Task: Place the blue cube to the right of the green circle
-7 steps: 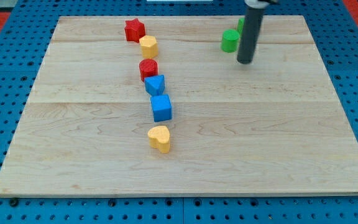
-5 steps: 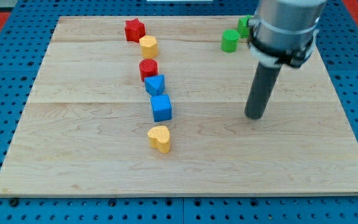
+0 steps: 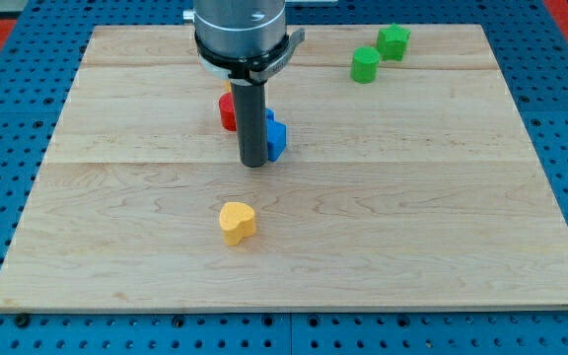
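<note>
My tip (image 3: 254, 164) rests on the board left of centre. A blue block (image 3: 277, 137) shows just to the right of the rod and touches it; the rod hides most of it, so I cannot tell cube from triangle. Two blue blocks show. The green circle (image 3: 365, 65) stands at the view's top right, far from the tip. A red cylinder (image 3: 227, 112) peeks out on the rod's left side.
A second green block (image 3: 393, 41) sits up and right of the green circle. A yellow heart (image 3: 237, 222) lies below the tip. The arm's body (image 3: 241, 30) covers the top centre of the board and whatever lies behind it.
The rod has swept from the board's right side leftwards to the blue blocks. The blue cube has left its old spot. The yellow heart has shifted a little left.
</note>
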Controlling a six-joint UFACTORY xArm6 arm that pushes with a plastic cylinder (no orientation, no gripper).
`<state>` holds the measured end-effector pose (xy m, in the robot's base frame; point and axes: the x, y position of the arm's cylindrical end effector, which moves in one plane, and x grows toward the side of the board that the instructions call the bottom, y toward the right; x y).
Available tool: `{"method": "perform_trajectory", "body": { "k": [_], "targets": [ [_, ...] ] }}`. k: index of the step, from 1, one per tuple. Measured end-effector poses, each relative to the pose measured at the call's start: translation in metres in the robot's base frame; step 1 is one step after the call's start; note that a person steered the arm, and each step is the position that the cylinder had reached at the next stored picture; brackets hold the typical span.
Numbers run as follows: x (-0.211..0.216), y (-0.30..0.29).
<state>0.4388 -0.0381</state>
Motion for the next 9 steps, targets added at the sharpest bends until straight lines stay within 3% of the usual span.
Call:
{"method": "perform_trajectory", "body": {
  "k": [5,7,8,9],
  "targets": [
    [-0.075,0.046],
    [-0.099,0.120],
    [-0.082,0.152],
    [-0.115,0.169]
  ]
}}
